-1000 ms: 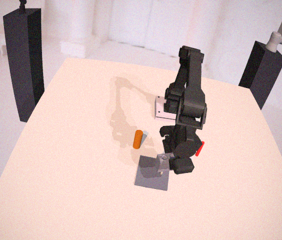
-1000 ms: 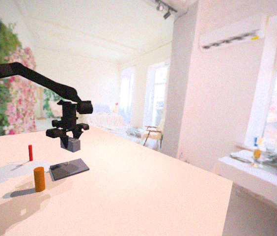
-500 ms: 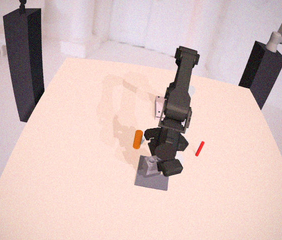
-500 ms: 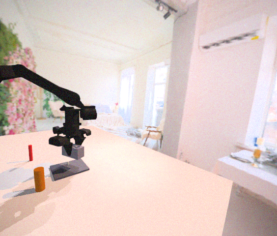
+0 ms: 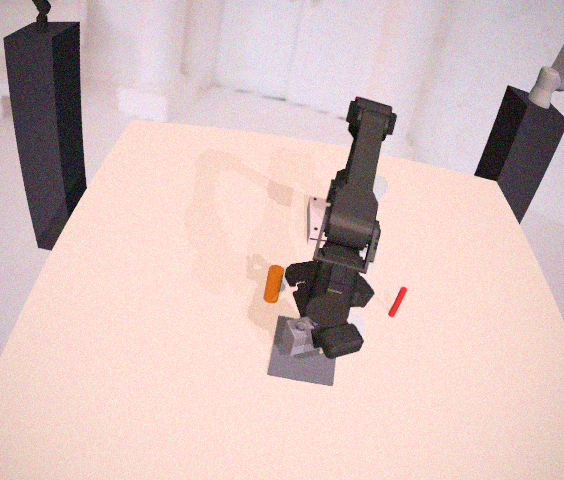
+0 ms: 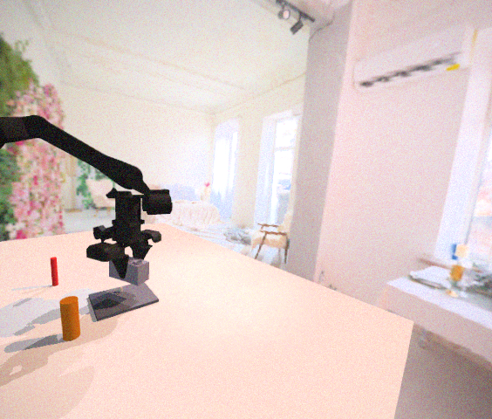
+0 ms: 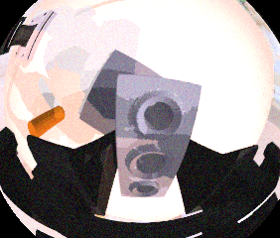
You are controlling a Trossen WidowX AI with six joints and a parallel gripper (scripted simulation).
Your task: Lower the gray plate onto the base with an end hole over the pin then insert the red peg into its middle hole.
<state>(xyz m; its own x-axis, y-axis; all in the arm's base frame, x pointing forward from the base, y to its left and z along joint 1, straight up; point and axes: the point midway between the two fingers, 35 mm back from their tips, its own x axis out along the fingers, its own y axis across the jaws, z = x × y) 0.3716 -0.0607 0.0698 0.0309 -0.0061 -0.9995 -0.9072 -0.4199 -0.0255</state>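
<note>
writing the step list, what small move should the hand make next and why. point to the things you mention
Probably a small sideways shift to bring an end hole over the pin (image 5: 320, 350) before lowering: the hand (image 6: 131, 271) (image 7: 147, 134) grips the gray plate (image 5: 296, 336) (image 6: 137, 271) (image 7: 130, 106), which hangs above the base (image 5: 300, 373) (image 6: 122, 304) (image 7: 99, 89), and the pin shows beside it from the top.

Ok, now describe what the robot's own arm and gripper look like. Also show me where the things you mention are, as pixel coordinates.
The arm (image 5: 357, 206) (image 6: 79, 151) is matte black or very dark gray, built of chunky, angular links with rounded joints. The gripper (image 7: 147, 134) matches it, with dark fingers tapering toward their tips. I can't make out any cables or lettering.
</note>
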